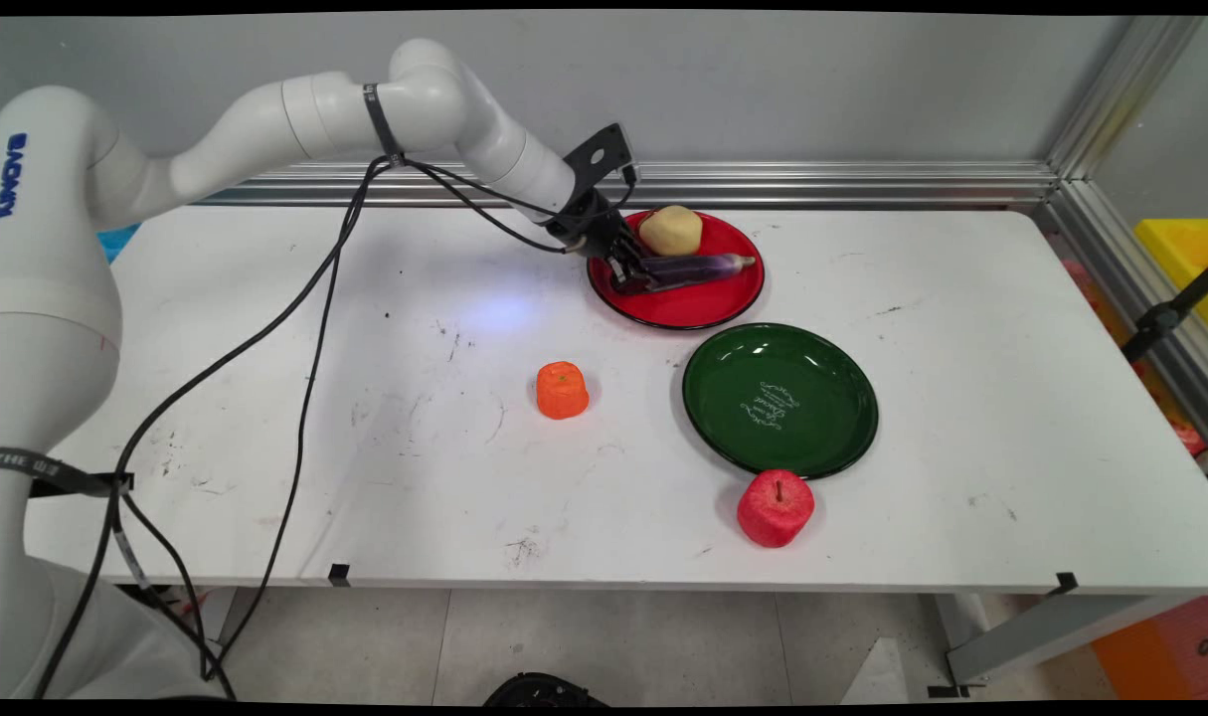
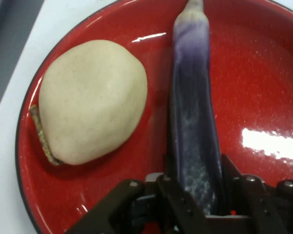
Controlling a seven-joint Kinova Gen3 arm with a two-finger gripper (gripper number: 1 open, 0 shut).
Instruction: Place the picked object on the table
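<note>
A long purple eggplant [image 1: 698, 268] lies across the red plate [image 1: 698, 308] at the back of the table. My gripper [image 1: 631, 273] is low over the plate's left side, shut on the eggplant's near end. In the hand view the eggplant [image 2: 193, 117] runs up from between my fingers [image 2: 172, 195], which press both its sides, over the red plate [image 2: 263, 87]. A pale yellow potato [image 1: 671, 229] rests on the same plate just behind the eggplant; it shows to the left in the hand view as the potato [image 2: 90, 100], apart from the fingers.
A dark green plate [image 1: 842, 398] sits in front of the red one. An orange fruit [image 1: 562, 389] stands mid-table and a red apple [image 1: 776, 507] near the front edge, touching the green plate's rim. Black cables [image 1: 315, 328] hang from the arm over the table's left.
</note>
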